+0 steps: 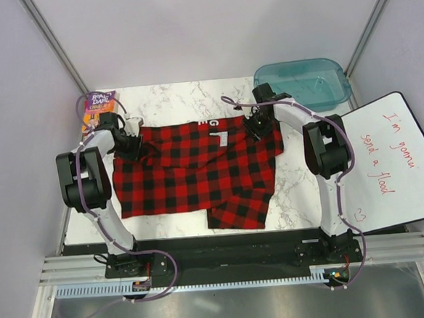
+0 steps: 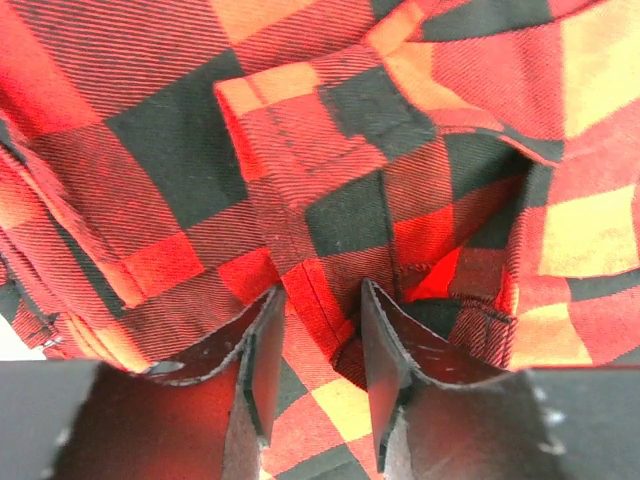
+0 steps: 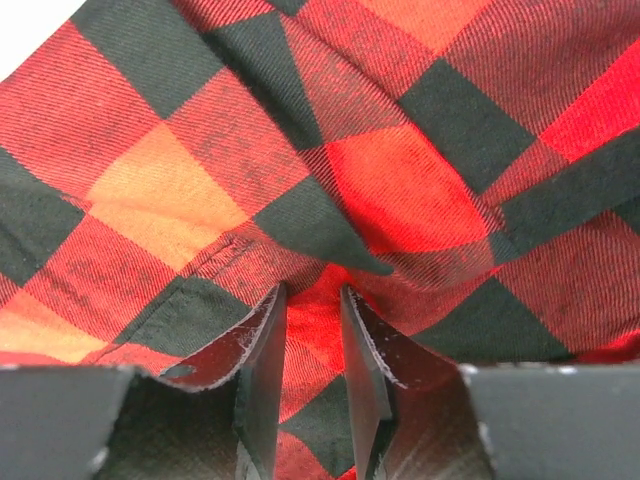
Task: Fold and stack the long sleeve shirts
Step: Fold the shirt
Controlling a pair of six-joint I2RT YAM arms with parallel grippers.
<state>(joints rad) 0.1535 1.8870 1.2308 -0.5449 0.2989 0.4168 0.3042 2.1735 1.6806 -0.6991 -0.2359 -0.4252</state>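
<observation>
1. Top view: long sleeve shirt [image 1: 198, 167] lies spread across the table [image 1: 301, 189].
2. Left wrist: left fingers [image 2: 262, 360] half-open astride a raised fold; cannot tell if gripped.
3. Right wrist: right fingers [image 3: 262, 380] narrow, not pinching the cloth.

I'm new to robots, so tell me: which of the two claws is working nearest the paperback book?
The left claw, at the shirt's far left corner just beside the book; the right claw is across, by the blue tub.

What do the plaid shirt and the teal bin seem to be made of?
Shirt: woven, flannel-like cloth, matte; diagonal twill ribs and stitched seams show up close.
Bin: probably plastic; translucent teal, smooth, with rounded moulded corners.
</observation>
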